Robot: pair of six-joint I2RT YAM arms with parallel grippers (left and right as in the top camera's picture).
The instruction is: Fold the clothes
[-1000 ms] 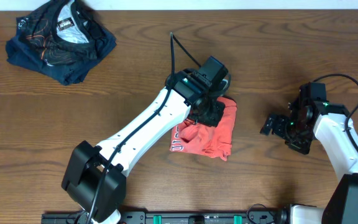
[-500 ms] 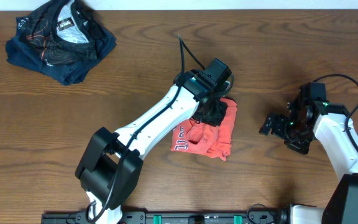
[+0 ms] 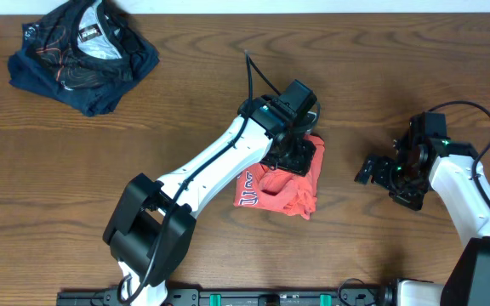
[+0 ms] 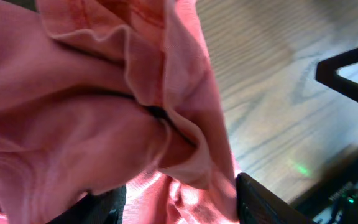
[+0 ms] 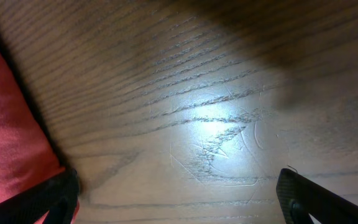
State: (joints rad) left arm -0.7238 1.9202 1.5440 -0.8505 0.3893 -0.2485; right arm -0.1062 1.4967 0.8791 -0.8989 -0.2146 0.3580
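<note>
A crumpled red shirt lies on the wooden table near the middle. My left gripper is raised over the shirt's upper edge. In the left wrist view red fabric fills the frame, and a bunched fold sits between the two fingers, which are partly open. My right gripper is open and empty, low over bare wood to the right of the shirt. The right wrist view shows the shirt's edge at the far left.
A pile of dark blue and black clothes lies at the back left of the table. The table's back edge runs along the top. A black cable rises from the left wrist.
My left arm has swung a little to the right and its gripper has shifted slightly over the red shirt, opening partway. The right arm has not moved.
</note>
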